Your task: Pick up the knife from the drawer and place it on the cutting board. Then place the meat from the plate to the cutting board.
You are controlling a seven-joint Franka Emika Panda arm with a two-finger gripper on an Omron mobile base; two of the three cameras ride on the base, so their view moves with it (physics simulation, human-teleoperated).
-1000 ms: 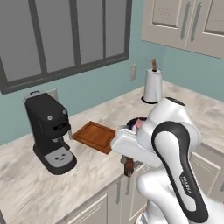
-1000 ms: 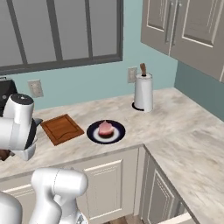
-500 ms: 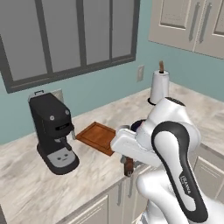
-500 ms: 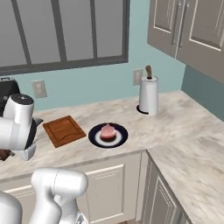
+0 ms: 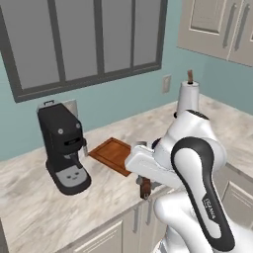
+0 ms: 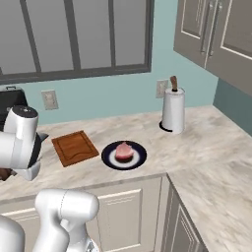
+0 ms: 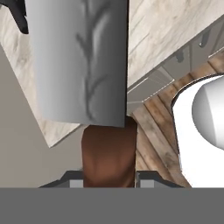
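My gripper [image 7: 109,177] is shut on the dark reddish-brown handle of the knife [image 7: 81,61], whose broad grey blade points away from the hand. From the left base, the knife's handle [image 5: 145,188] hangs under the hand at the counter's front edge, in front of the reddish-brown cutting board [image 5: 112,154]. The cutting board [image 6: 75,146] lies bare on the counter. Just right of it, the pinkish meat [image 6: 124,150] sits on a dark plate [image 6: 107,158]. The drawer is out of view.
A black coffee machine [image 5: 63,148] stands left of the board. A white paper towel roll [image 6: 173,110] stands at the back right, near a wall outlet [image 6: 161,88]. Upper cabinets [image 6: 211,34] hang at the right. The marble counter [image 6: 197,147] turns a corner there.
The whole scene has shifted slightly in both base views, so the cameras have moved with the base. The gripper still holds the knife in the same place in front of the board.
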